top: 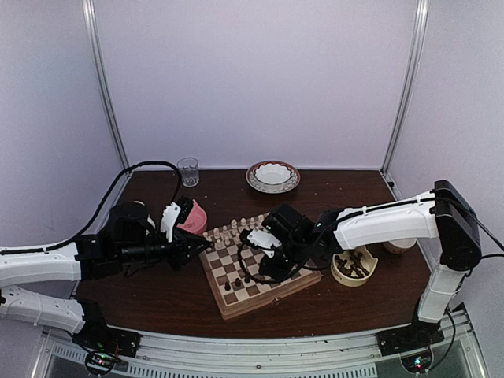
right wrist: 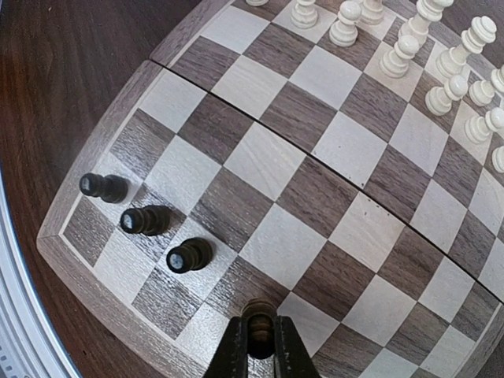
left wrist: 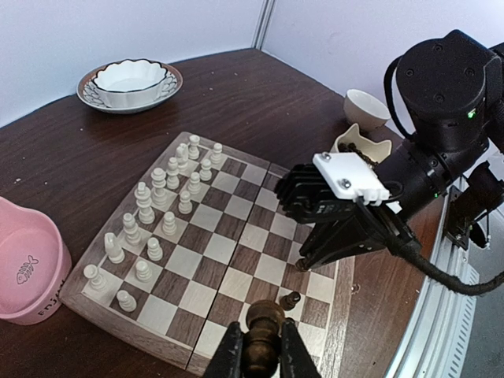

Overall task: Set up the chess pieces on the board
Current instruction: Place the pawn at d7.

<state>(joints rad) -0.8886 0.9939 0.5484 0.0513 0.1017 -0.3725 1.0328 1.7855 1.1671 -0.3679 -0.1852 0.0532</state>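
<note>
With the right end effector (right wrist: 258, 352) clenched on a small dark brown wooden chessman (right wrist: 258, 324) over the second row from the edge of the checkered wooden chessboard (right wrist: 315, 197), and the left end effector (left wrist: 257, 356) gripping a second dark chessman (left wrist: 263, 331) nearby, a tilted release or an arm brush could topple the three dark pawns (right wrist: 144, 220).

The pink bowl (left wrist: 31, 277) carries a small fish-skeleton drawing and, below it, dark lettering starting "Enj"; the rest is unreadable.

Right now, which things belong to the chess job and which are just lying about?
Job: board, dark chess pieces, cream bowl of spare ones, left gripper and right gripper, each holding one.
Lying about: pink bowl, glass, patterned dish, small cup.
</note>
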